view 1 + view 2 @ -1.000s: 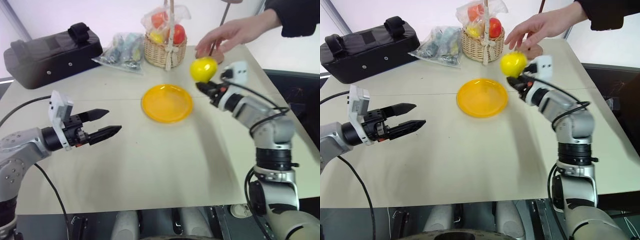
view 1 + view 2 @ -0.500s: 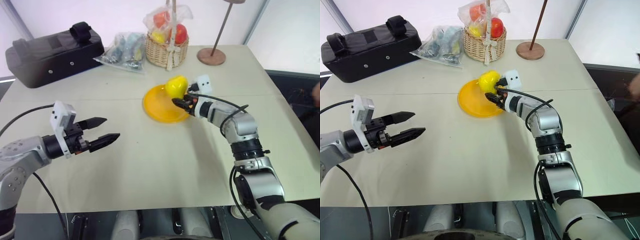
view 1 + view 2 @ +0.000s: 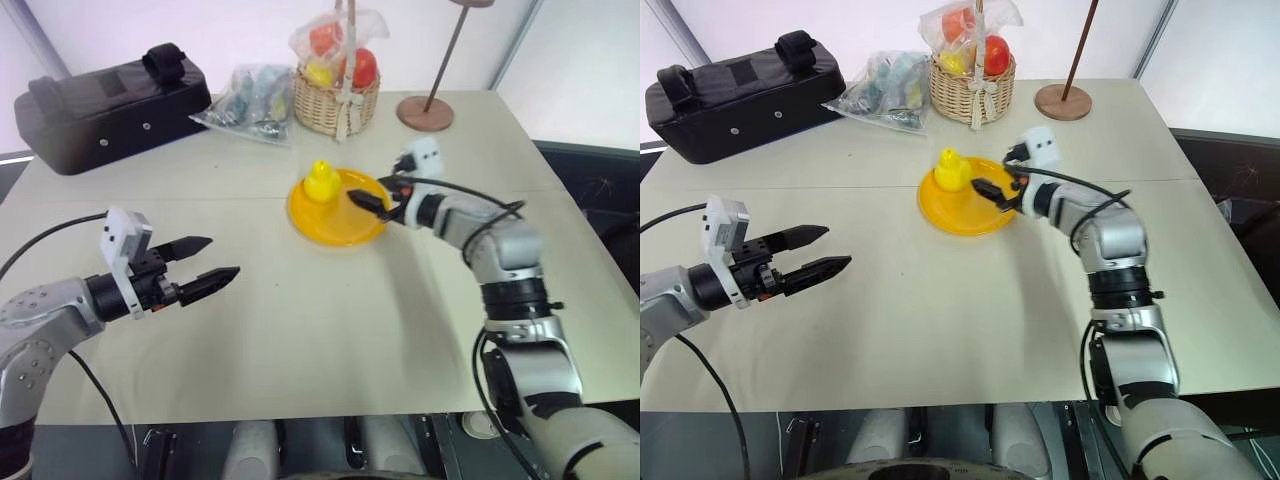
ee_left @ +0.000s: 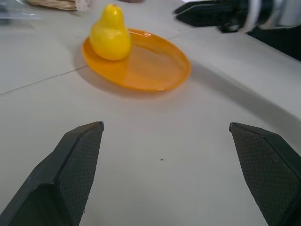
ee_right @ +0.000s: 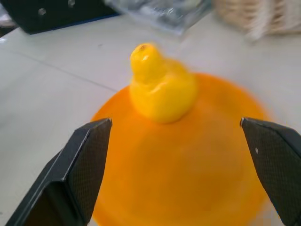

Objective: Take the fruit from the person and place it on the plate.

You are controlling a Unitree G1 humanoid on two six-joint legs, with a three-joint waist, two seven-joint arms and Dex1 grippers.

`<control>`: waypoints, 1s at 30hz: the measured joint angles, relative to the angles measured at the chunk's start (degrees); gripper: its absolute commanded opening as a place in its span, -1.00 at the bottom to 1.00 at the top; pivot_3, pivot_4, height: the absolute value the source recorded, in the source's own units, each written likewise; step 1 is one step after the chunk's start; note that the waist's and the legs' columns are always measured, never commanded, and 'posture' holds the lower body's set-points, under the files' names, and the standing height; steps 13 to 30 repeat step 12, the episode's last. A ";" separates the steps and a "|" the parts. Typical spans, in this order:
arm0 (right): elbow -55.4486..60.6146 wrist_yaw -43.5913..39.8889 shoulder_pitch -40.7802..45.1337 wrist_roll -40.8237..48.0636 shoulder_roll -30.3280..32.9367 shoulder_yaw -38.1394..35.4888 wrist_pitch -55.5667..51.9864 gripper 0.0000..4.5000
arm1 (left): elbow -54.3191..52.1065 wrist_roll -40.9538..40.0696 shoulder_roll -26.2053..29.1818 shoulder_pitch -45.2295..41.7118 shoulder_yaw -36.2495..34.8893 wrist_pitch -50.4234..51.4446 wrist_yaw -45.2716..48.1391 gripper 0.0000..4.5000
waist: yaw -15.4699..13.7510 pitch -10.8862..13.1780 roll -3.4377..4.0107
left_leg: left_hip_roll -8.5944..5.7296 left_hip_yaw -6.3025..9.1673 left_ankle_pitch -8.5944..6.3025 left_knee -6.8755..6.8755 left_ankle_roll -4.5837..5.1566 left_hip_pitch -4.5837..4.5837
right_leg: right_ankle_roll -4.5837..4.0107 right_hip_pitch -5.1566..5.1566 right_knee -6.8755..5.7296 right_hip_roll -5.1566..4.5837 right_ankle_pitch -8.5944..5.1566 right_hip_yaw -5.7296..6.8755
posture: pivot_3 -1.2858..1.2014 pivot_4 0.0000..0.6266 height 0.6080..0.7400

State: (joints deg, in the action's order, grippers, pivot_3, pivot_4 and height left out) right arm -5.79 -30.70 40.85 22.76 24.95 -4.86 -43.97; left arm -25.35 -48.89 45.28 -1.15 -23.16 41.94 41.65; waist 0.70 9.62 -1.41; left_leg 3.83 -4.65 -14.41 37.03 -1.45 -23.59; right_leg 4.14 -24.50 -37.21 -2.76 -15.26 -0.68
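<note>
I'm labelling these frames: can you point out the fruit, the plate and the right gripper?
fruit (image 3: 321,184), left eye view, its round belly.
plate (image 3: 340,222), left eye view, bare inner surface.
right gripper (image 3: 362,198), left eye view, between its fingertips.

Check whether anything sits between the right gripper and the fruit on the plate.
Nothing visible does. The fruit stands upright on the far-left part of the plate, and the open right gripper hangs over the plate's right part with only bare plate between them. The basket stands farther back, off that line.
</note>
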 measured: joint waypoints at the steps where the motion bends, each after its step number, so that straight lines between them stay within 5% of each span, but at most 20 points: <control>1: 0.86 0.10 -1.48 0.00 0.82 -1.14 0.43 0.98 | 0.54 0.91 -0.79 0.04 -0.31 -0.66 -0.98 1.00 | 0.08 0.00 0.00 | 0.00 -0.01 0.00 0.00 0.00 0.00 | 0.00 0.00 0.00 0.00 0.00 -0.01 | 0.03 -0.52 1.00; 12: 4.18 4.55 -16.45 -0.15 3.11 -10.88 6.49 0.98 | 5.71 10.99 -13.37 5.01 -1.58 -10.01 -13.24 1.00 | 0.34 -0.01 0.00 | 0.01 -0.01 0.00 -0.01 0.00 0.04 | 0.03 0.00 -0.02 0.06 0.02 -0.05 | 0.03 -0.52 1.00; 30: 4.18 4.55 -16.45 -0.15 3.11 -10.88 6.49 0.98 | 5.71 10.99 -13.37 5.01 -1.58 -10.01 -13.24 1.00 | 0.34 -0.01 0.00 | 0.01 -0.01 0.00 -0.01 0.00 0.04 | 0.03 0.00 -0.02 0.06 0.02 -0.05 | 0.03 -0.52 1.00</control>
